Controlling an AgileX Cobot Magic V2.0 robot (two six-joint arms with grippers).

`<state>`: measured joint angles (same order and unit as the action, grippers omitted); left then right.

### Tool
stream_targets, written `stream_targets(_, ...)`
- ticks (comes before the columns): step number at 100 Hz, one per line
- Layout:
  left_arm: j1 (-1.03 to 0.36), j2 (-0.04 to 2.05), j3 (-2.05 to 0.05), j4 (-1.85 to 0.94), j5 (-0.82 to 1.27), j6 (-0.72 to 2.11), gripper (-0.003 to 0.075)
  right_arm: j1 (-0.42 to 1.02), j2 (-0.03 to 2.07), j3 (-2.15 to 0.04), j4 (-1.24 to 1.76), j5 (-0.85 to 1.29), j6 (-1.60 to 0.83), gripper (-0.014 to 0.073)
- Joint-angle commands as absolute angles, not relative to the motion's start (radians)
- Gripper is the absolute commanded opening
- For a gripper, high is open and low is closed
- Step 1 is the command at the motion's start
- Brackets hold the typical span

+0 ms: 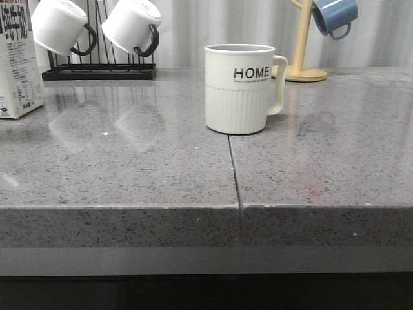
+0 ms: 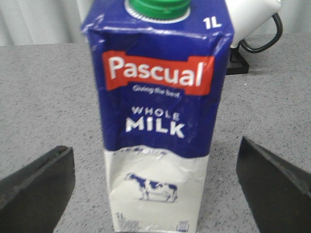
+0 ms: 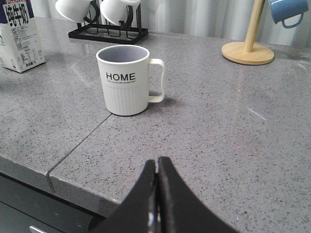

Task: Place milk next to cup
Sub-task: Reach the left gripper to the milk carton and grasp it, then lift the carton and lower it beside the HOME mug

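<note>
Grey speckled stone counter (image 1: 129, 174): two slabs meeting at a seam that runs from the front edge back to the foot of the cup.

Milk carton (image 2: 158, 121): tall, blue upper half marked "Pascual" and "WHOLE MILK", green cap, cream lower half with a cow picture, creased at the colour break. Stands upright on the counter at the far left, cut by the frame edge in the front view (image 1: 18, 61). Well apart from the cup, with bare counter between them.

Cup (image 1: 240, 88): cream-white mug lettered "HOME", ribbed lower half, handle pointing right. Stands upright near the middle of the counter, on the seam.

Black wire rack (image 1: 100, 68): at the back left, behind and to the right of the carton, carrying two white mugs with black handles (image 1: 61, 26), both tilted.

Wooden mug stand (image 1: 302, 48): back right, round base on the counter, a blue mug (image 1: 334, 16) hanging from it.

Left gripper (image 2: 155, 187): fingers spread wide, one dark pad (image 2: 36, 187) on each side of the carton's lower body. Clear counter shows between each pad and the carton; nothing held.

Right gripper (image 3: 157, 194): fingers pressed together, tips meeting, nothing between them. Hovers over the front part of the counter, near side of the cup and apart from it.
</note>
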<state>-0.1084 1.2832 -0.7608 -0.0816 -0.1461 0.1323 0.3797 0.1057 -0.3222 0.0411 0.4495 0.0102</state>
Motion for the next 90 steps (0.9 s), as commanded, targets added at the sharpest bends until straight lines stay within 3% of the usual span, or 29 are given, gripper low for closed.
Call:
stream_targets(1, -0.116, 1.294, -0.820, -0.090, -0.238, 0.120, 0.0650, 0.382, 0.118, -0.350, 0.036, 0.377, 0.006, -0.0065)
stream_targets(43, -0.111, 1.448, -0.897, -0.090, -0.382, 0.120, 0.0629, 0.382, 0.118, -0.350, 0.036, 0.377, 0.006, -0.0065)
stream_targets(50, -0.111, 1.450, -0.897, -0.090, -0.389, 0.120, 0.0571, 0.382, 0.118, -0.350, 0.036, 0.376, 0.006, -0.0065)
stream_targets(65, -0.111, 1.450, -0.897, -0.090, -0.389, 0.120, 0.0334, 0.382, 0.118, -0.350, 0.036, 0.376, 0.006, -0.0065)
stream_targets(72, -0.111, 1.448, -0.897, -0.090, -0.389, 0.120, 0.0263, 0.382, 0.118, -0.350, 0.036, 0.376, 0.006, -0.0065)
stream_targets(90, -0.115, 1.391, -0.897, -0.090, -0.382, 0.120, 0.0251, 0.382, 0.118, -0.350, 0.036, 0.376, 0.006, -0.0065)
